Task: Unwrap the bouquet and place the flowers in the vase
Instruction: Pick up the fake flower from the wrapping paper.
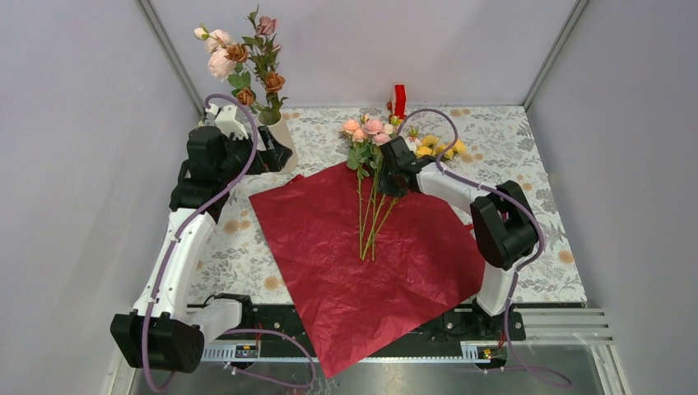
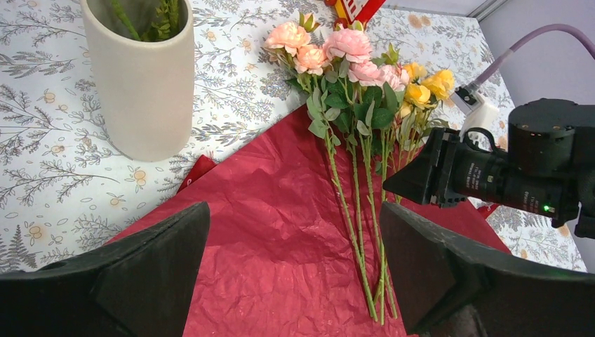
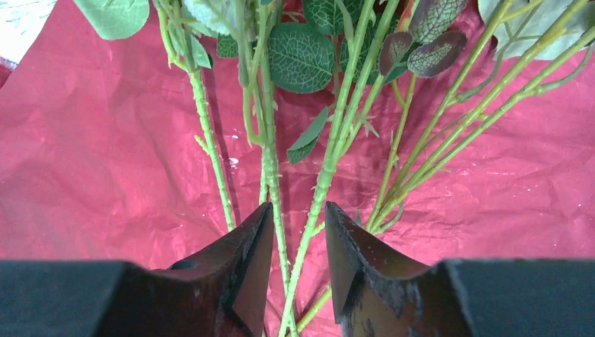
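Note:
The dark red wrapping paper (image 1: 354,271) lies spread flat on the table. On it lie the loose flowers (image 1: 368,132), pink, peach and yellow heads at the far end and green stems (image 1: 370,218) pointing toward me. My right gripper (image 1: 387,177) is low over the stems. In the right wrist view its jaws (image 3: 298,217) straddle two stems (image 3: 319,186) with a narrow gap and do not touch them. The cream vase (image 1: 282,138) stands at the back left and holds several flowers (image 1: 247,62). My left gripper (image 1: 265,158) is wide open beside the vase (image 2: 144,91), with nothing between its fingers (image 2: 161,267).
A small red and yellow block (image 1: 399,99) stands at the back edge behind the flower heads. The paper's near corner hangs over the table's front edge (image 1: 337,362). Grey walls close in the back and both sides. The floral tablecloth (image 1: 527,156) covers the table.

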